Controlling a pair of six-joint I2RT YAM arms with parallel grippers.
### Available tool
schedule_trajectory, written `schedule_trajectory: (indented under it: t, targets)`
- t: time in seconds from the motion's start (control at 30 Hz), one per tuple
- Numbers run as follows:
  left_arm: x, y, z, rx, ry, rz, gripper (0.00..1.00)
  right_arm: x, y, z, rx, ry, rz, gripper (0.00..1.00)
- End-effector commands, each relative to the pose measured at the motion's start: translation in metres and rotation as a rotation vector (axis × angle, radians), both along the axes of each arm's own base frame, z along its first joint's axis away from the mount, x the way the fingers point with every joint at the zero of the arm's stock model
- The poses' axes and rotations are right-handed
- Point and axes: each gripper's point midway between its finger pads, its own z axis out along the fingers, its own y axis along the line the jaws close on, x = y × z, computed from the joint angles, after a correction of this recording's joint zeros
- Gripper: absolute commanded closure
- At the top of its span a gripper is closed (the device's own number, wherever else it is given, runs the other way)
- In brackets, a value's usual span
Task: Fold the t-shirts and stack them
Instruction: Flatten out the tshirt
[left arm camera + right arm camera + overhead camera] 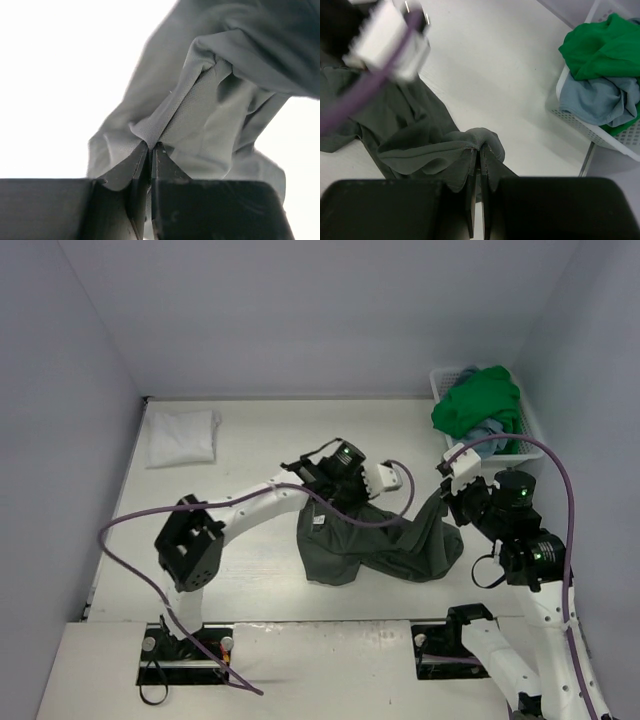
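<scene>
Gripping the dark olive-grey shirt (380,545) with both hands is, by my reading, the step under way. The left hand (151,146) is pinching a fold of its cloth with fingers shut tight, and the right hand (480,149) is clamping a bunched edge the same way. The shirt is lying crumpled in the middle of the desk (250,430), between the arms. To do this well, the hands should be lifting together and drawing apart until the cloth is hanging taut, then lowering it flat before folding. Uneven pulling is risking a slipped pinch. The white shirt (180,437) is sitting folded at the far left. The green shirt (480,405) and the light blue shirt (492,432) are waiting in the basket (447,377).
</scene>
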Motion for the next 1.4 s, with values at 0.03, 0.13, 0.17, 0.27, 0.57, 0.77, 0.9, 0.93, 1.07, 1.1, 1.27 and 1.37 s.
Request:
schedule_trajectory:
  t: [0.03, 0.13, 0.17, 0.27, 0.57, 0.77, 0.9, 0.93, 1.07, 1.1, 1.27, 1.37]
  targets:
    - [0.032, 0.041, 0.103, -0.111, -0.177, 0.111, 1.0, 0.009, 0.002, 0.016, -0.005, -0.076, 0.009, 1.0]
    - [0.035, 0.074, 0.132, -0.122, -0.215, 0.16, 1.0, 0.01, 0.0, 0.023, -0.009, -0.094, 0.004, 1.0]
    - [0.036, 0.09, 0.147, -0.131, -0.239, 0.183, 1.0, 0.01, -0.001, 0.026, -0.012, -0.103, -0.003, 1.0]
    - [0.031, 0.123, 0.177, -0.136, -0.291, 0.226, 1.0, 0.011, -0.005, 0.036, -0.027, -0.133, -0.02, 1.0]
    - [-0.007, 0.22, 0.277, -0.176, -0.468, 0.342, 1.0, 0.007, -0.012, 0.046, -0.07, -0.191, -0.026, 1.0]
    - [-0.052, 0.269, 0.34, -0.245, -0.587, 0.401, 1.0, -0.003, -0.022, 0.068, -0.126, -0.286, -0.038, 1.0]
    - [-0.088, 0.289, 0.377, -0.33, -0.644, 0.416, 1.0, -0.018, -0.033, 0.108, -0.124, -0.4, -0.092, 1.0]
    - [-0.097, 0.295, 0.386, -0.354, -0.664, 0.423, 1.0, -0.025, -0.034, 0.118, -0.115, -0.432, -0.096, 1.0]
    - [-0.129, 0.31, 0.408, -0.426, -0.712, 0.422, 1.0, -0.047, -0.038, 0.152, -0.09, -0.533, -0.116, 1.0]
    - [-0.137, 0.313, 0.41, -0.442, -0.719, 0.421, 1.0, -0.051, -0.038, 0.156, -0.089, -0.544, -0.115, 1.0]
    - [-0.161, 0.321, 0.41, -0.486, -0.709, 0.42, 1.0, -0.055, -0.034, 0.152, -0.084, -0.543, -0.089, 1.0]
    - [-0.168, 0.318, 0.404, -0.501, -0.678, 0.403, 1.0, -0.049, -0.03, 0.138, -0.085, -0.505, -0.064, 1.0]
